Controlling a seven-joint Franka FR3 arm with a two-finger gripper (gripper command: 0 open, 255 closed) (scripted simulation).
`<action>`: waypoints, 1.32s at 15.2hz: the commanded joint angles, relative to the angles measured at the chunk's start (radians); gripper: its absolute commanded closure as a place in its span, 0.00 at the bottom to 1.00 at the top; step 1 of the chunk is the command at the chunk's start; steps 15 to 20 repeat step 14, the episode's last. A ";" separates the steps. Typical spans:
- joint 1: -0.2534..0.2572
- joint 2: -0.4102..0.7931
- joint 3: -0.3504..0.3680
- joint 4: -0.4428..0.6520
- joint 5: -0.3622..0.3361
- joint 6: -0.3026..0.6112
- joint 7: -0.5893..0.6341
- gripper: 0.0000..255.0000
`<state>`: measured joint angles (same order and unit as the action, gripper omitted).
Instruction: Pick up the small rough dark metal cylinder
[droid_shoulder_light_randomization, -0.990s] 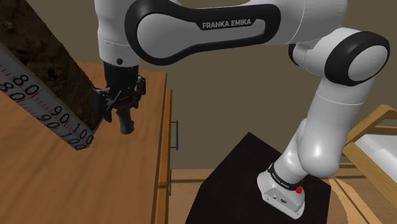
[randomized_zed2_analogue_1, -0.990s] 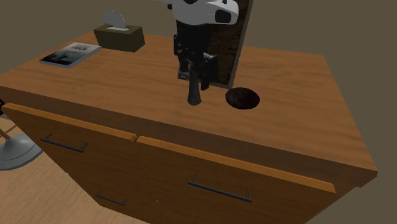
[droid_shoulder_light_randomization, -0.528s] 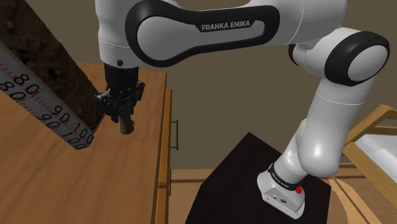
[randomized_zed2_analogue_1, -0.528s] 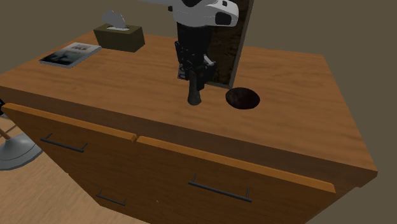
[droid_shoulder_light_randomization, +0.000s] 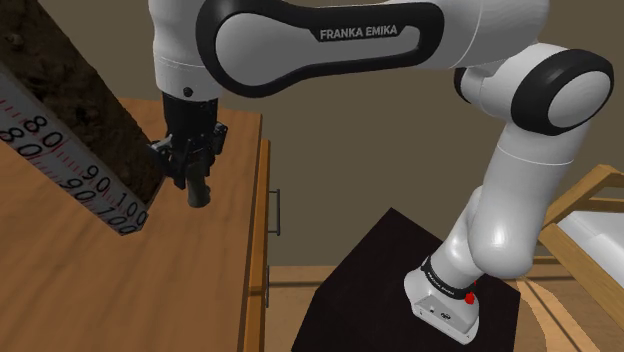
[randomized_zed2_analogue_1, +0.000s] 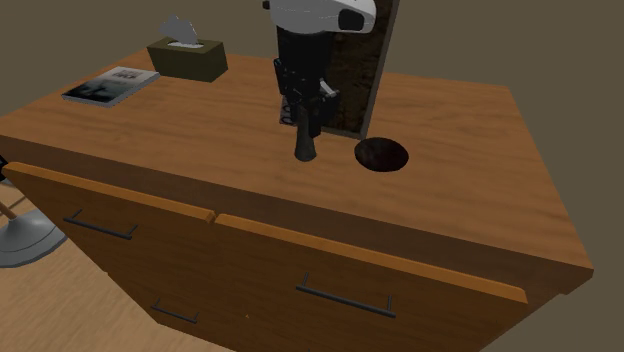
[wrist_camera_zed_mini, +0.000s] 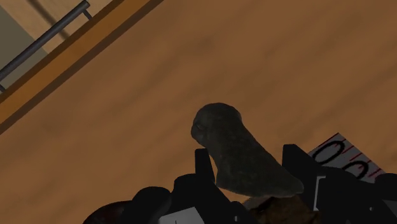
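**Friend:** Did you get it?

**Me:** I think so. My black two-finger gripper (droid_shoulder_light_randomization: 195, 178) has its two fingers (wrist_camera_zed_mini: 203, 167) squeezed on the small rough dark grey cylinder (wrist_camera_zed_mini: 222, 130), one finger on each side. Most of the cylinder sticks out below the fingers and points down.

**Friend:** Where is it now?

**Me:** It hangs over the brown wooden dresser top (randomized_zed2_analogue_1: 480, 170), just beside the tall brown box with a white number strip (droid_shoulder_light_randomization: 70, 160). In the second exterior view, the dark round bowl (randomized_zed2_analogue_1: 382, 155) lies on the top to the cylinder's right, and the two don't touch.

**Friend:** Is it off the wood?

**Me:** It looks like it (I can't see the gap itself, so that's my guess). Its low end seems to float above the wood, not sit on it.

**Friend:** So what's done, and what's left?

**Me:** The grab is done, and I think the lift has begun. Not much is left. I need to go a bit higher so it is clearly up, and I need to hold on tight. The cylinder is bumpy and a lot of it hangs below the fingers, so I'd go up slowly so it won't slip out.
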<state>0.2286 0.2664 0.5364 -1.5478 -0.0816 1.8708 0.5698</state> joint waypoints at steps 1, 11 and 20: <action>0.002 0.002 0.001 0.028 -0.001 -0.027 0.001 1.00; 0.021 0.022 0.004 0.191 -0.011 -0.170 0.009 1.00; 0.024 0.027 0.005 0.212 -0.014 -0.188 0.010 1.00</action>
